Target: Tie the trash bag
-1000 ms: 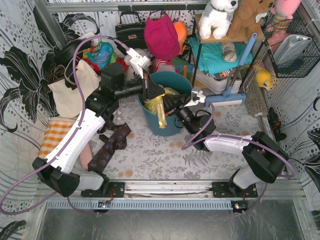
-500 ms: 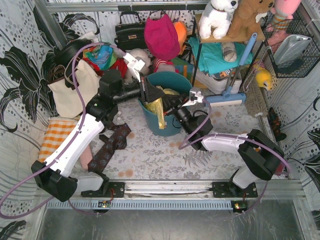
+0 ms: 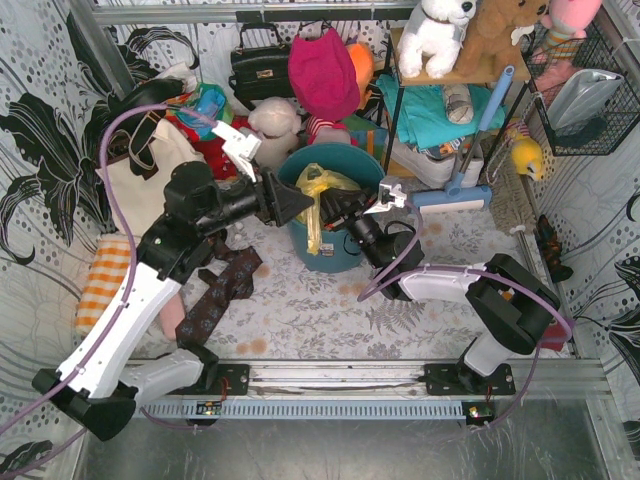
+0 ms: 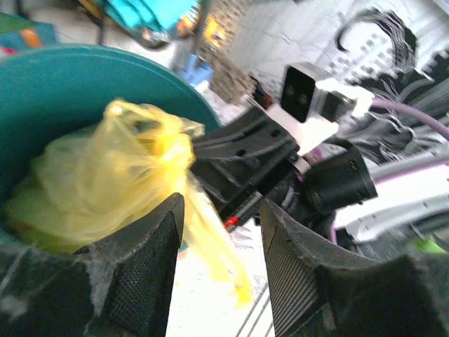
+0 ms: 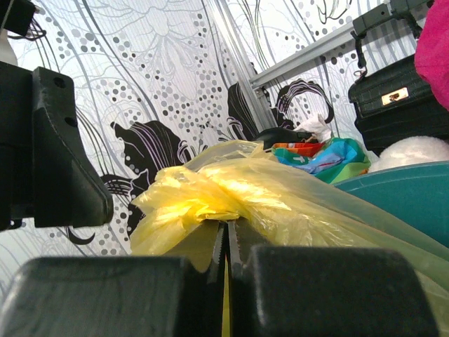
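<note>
A cream tote (image 3: pixel 140 190) slumps far left, its contents hidden. The left gripper (image 3: pixel 297 205) stands half open and holds nothing, its tips just short of the bag (image 3: pixel 322 183). The bag sits bunched in the teal bucket (image 3: pixel 335 255), one tail hanging over the rim. The right gripper (image 3: pixel 333 207) is clamped tight on the bag's gathered top.

Nothing legible in any view: no lettering, label, brand or number comes through. One candidate is the gold plate (image 5: pixel 393 96) on the black handbag (image 5: pixel 414 123), upper right of the right wrist view, and it's too small and blurred to show any marking.
</note>
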`<state>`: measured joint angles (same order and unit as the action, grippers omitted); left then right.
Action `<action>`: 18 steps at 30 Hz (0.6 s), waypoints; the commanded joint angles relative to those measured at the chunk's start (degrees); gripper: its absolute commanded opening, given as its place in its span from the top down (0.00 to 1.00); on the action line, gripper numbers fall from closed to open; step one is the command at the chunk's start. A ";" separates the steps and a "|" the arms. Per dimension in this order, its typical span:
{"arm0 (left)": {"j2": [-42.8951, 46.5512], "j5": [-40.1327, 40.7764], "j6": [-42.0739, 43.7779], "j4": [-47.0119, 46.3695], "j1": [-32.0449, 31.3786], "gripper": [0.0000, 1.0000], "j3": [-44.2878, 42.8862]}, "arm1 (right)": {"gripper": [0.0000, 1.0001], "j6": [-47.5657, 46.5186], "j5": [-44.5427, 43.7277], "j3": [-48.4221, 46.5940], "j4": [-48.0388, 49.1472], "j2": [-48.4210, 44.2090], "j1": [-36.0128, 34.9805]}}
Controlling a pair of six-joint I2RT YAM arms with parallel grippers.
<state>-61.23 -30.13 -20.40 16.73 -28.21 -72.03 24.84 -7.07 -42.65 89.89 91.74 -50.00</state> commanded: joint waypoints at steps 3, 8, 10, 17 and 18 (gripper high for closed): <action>3.65 21.10 2.16 -1.37 -0.03 0.42 -1.24 | 1.00 0.74 1.27 -0.68 7.32 -0.45 0.18; -1.26 24.84 0.99 -1.29 -0.09 0.39 -3.55 | 1.00 0.80 1.55 -0.50 7.31 -0.50 0.19; -3.72 23.98 0.30 -1.51 0.02 0.39 -4.42 | 1.00 0.61 1.62 -0.48 7.24 -0.58 0.17; -9.07 19.75 -2.06 -3.46 0.56 0.38 -6.63 | 1.00 0.03 1.88 -0.30 7.14 -1.13 0.18; -9.42 19.49 -2.29 -3.27 0.65 0.39 -6.65 | 1.00 -0.08 1.88 -0.44 7.00 -1.10 0.21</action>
<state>-70.43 -9.26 -21.23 16.69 -28.08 -76.09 24.80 -6.35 -42.65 90.13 91.74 -50.00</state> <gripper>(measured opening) 0.617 0.003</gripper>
